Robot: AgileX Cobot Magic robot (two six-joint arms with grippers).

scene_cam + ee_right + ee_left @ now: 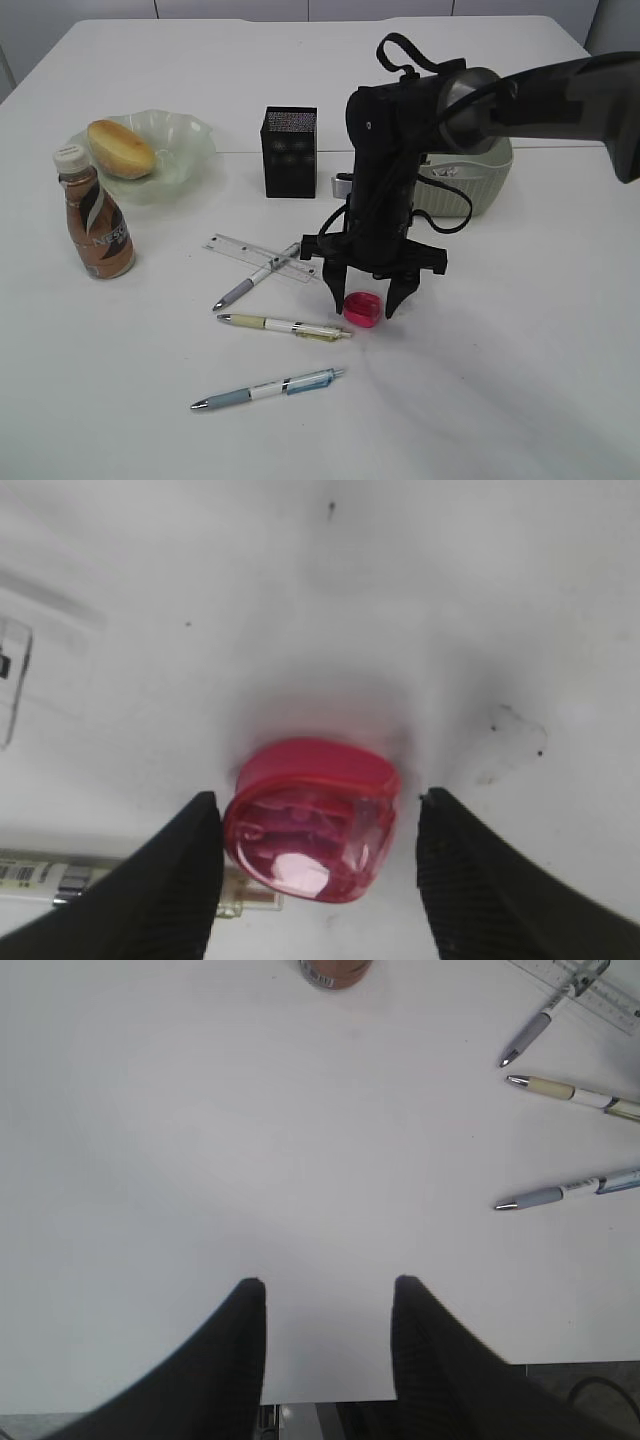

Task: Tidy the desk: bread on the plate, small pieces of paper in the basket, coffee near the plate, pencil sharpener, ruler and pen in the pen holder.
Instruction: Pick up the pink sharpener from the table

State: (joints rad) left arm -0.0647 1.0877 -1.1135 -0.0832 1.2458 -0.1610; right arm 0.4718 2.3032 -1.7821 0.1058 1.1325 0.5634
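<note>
bread (120,148) in plate (190,150) | R pincer (366,299) wide open astride sharpener (362,309) | L pincer (328,1305) open, empty

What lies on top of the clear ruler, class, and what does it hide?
A grey pen lies across the ruler, its clip end on top, its tip on the table. The ruler's markings beneath it are covered. The right arm stands beside that end.
</note>
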